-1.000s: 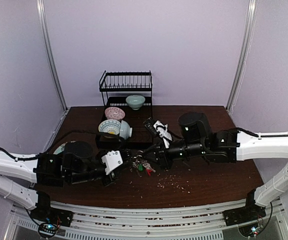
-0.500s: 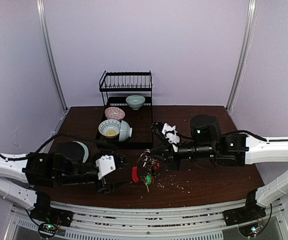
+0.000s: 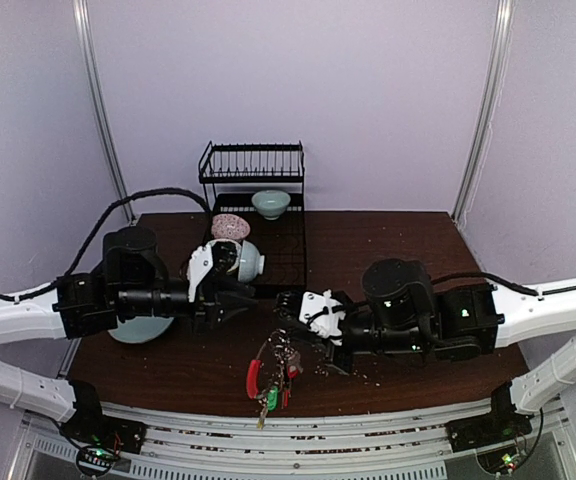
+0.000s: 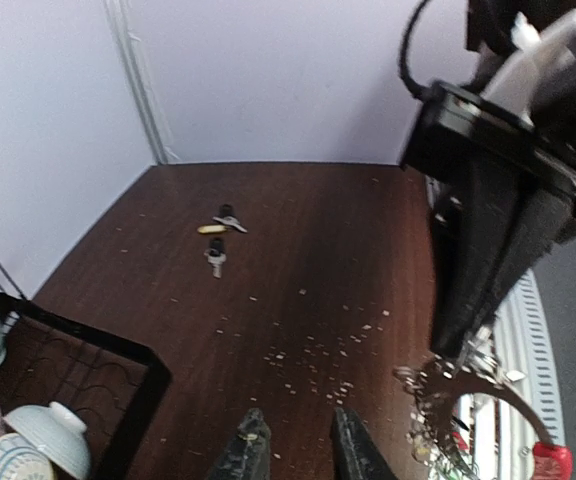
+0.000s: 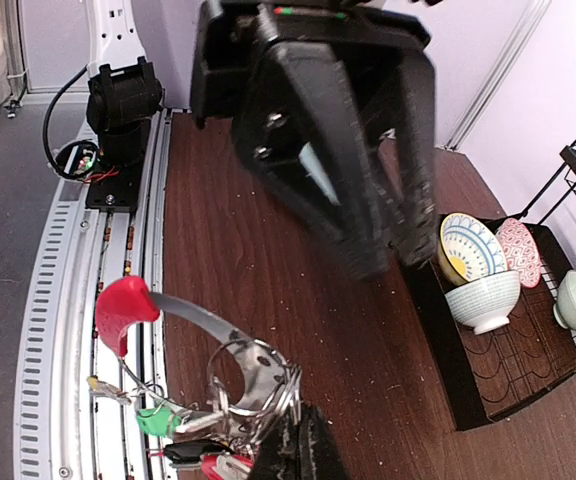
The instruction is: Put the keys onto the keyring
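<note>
White arms [image 3: 13, 318], black, seemingly ribbed grippers [image 4: 297, 420]

The left end effector [image 4: 298, 428] shows two dark fingers slightly parted, with nothing between them, above a crumb-strewn brown counter [image 4: 298, 220]. A few small keys [image 4: 218, 240] lie well beyond. At right, the right end effector [image 4: 483, 250] pinches the keyring [image 4: 468, 385], whose red clip [image 4: 551, 460] hangs low. Bowls [image 4: 53, 445] sit in a black dish rack [image 4: 118, 350] at lower left.

Dark wood table [image 3: 408, 240], pale lilac walls [image 3: 368, 90], black dish rack [image 3: 253, 162] at back.
</note>
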### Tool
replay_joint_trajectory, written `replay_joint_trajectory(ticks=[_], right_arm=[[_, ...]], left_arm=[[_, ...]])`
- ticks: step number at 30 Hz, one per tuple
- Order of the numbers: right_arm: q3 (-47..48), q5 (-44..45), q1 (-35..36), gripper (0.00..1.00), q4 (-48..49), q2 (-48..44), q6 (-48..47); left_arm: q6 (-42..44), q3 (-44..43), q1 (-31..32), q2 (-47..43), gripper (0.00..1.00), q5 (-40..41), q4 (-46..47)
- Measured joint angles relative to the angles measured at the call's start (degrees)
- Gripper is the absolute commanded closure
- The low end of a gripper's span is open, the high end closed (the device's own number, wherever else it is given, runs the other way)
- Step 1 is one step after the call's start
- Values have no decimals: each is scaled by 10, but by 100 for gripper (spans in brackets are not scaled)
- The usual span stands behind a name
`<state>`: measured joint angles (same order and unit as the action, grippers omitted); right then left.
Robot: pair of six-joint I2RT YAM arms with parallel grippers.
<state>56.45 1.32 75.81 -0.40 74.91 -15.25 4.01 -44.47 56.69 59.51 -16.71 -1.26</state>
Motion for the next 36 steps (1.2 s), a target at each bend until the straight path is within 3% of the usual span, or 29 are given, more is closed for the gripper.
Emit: replay_joint_trajectory(ticks=[3,11,16,29,36], right_arm=[[0,0,1,100,8,0,0],[0,0,1,100,26,1,0],[0,0,1,100,35,2,0],[0,-14,1,100,51,3,0],[-1,-41,0,100,56,2,2]], left_arm=[[12,32,13,-11,70,-38,16],[30,33,85,-6,82,25,49],[33,24,86,34,81,43,39],[36,23,94,31,79,53,48],[44,23,104,29,82,54,50]])
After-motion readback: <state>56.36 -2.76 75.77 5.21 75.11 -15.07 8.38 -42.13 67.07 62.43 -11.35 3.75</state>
